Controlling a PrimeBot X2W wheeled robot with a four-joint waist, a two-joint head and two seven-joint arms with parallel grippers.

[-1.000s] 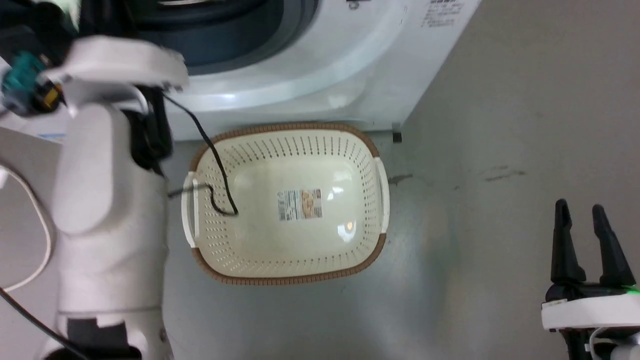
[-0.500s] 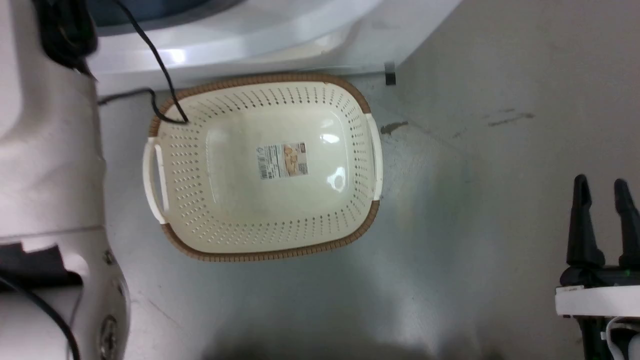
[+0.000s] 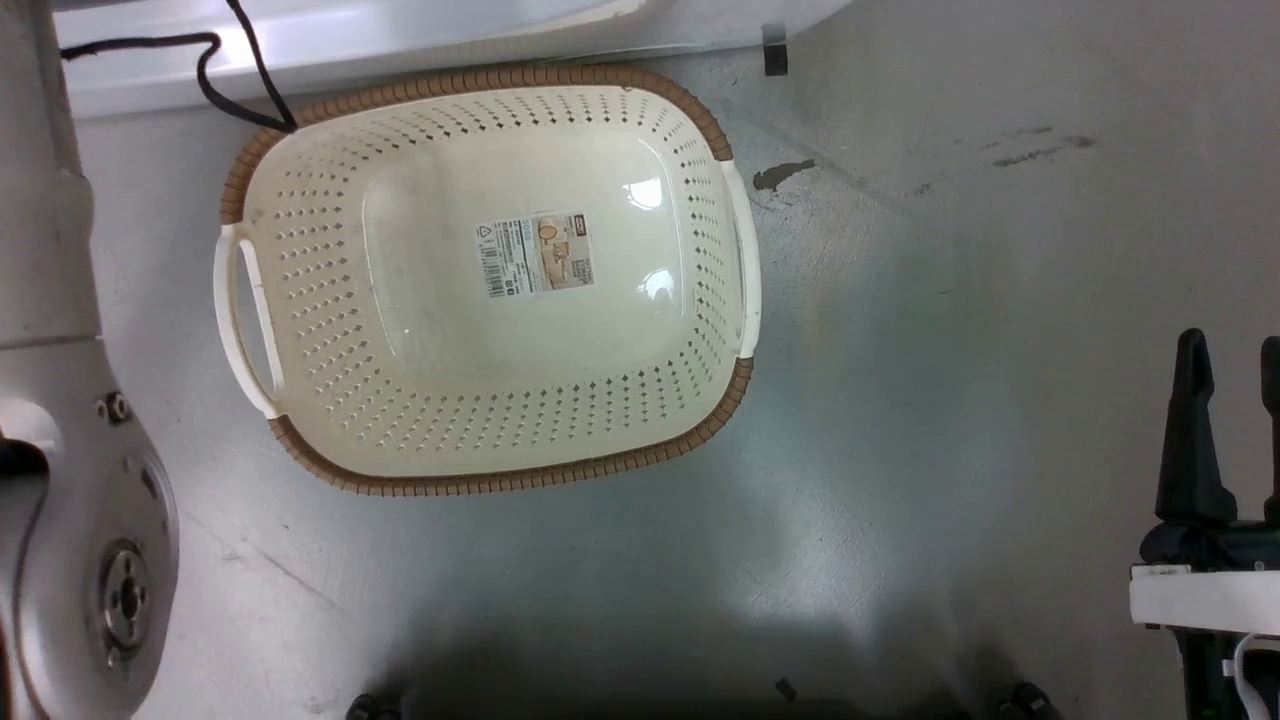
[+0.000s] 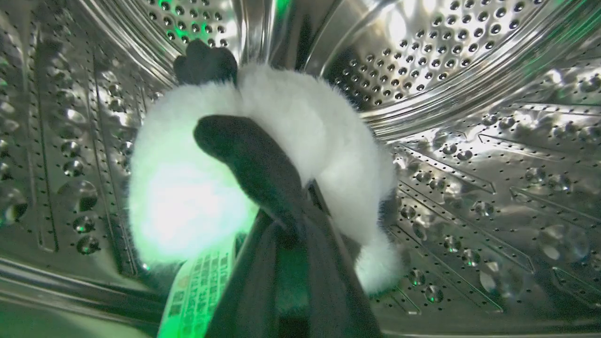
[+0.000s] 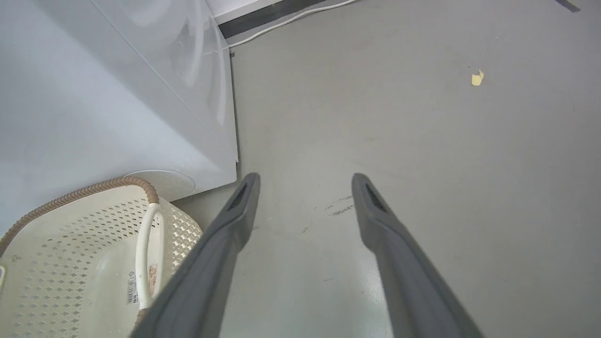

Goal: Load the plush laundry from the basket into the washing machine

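In the left wrist view, the fluffy black-and-white panda (image 4: 300, 122) hangs inside the washing machine's shiny steel drum (image 4: 469, 70). My left gripper (image 4: 288, 223) is shut on one of its black limbs, and its sewn tag (image 4: 197, 291) dangles below, lit green. The cream basket (image 3: 480, 485) with the brown rim stands on the floor before the washer's white front (image 3: 400, 30), holding nothing but its label (image 3: 535, 255). My right gripper (image 3: 1230, 345) is open at the lower right, over bare floor. In the right wrist view, its open fingers (image 5: 239, 202) point past the basket (image 5: 70, 197) and the washer's side (image 5: 94, 117).
My pale left arm (image 3: 50, 300) runs up the left edge of the head view, with a black cable (image 3: 230, 70) looping over the basket's far rim. Grey floor with dark scuffs (image 3: 780, 175) lies to the right. A yellow scrap (image 5: 477, 78) lies on the floor.
The head camera has tilted down: the washer's porthole has slid out of the top and the basket sits higher in the picture. The left arm shows less. The right gripper stays open.
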